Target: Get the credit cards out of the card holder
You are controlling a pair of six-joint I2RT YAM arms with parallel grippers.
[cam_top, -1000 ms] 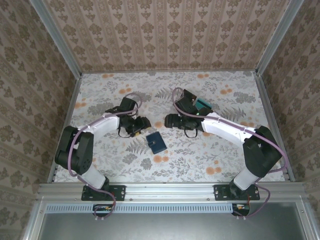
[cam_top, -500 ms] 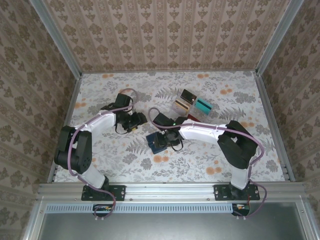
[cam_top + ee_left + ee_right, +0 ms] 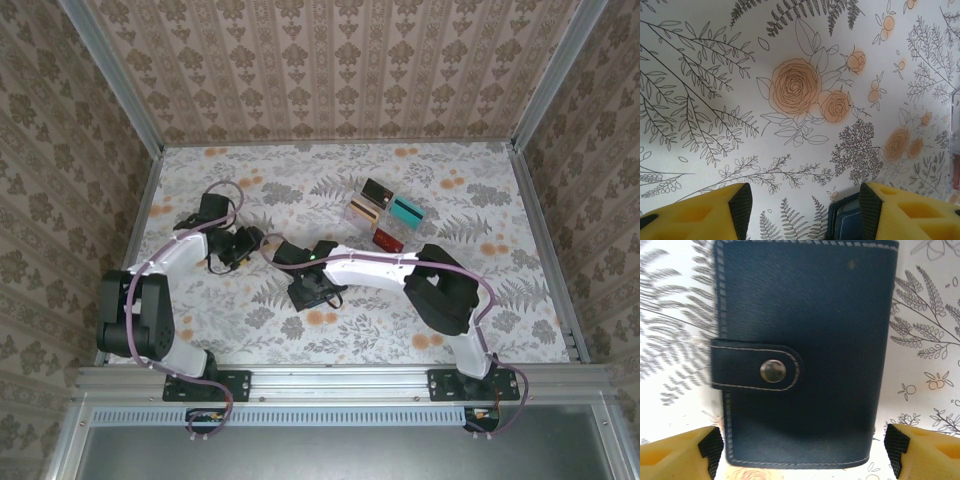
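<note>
Wallet [image 3: 800,340] shut, tab [image 3: 752,371] snapped, flat on table [image 3: 500,180]; right gripper [image 3: 802,452] wide, straddling it, gripping nothing. Left gripper [image 3: 802,210] part open, empty, at its 10 o'clock; clear tray [image 3: 385,213] at 1 o'clock, well apart.

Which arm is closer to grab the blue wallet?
Right. The right gripper hangs open over the closed card holder, a finger either side; the left gripper, also open, sits off beside it.
</note>
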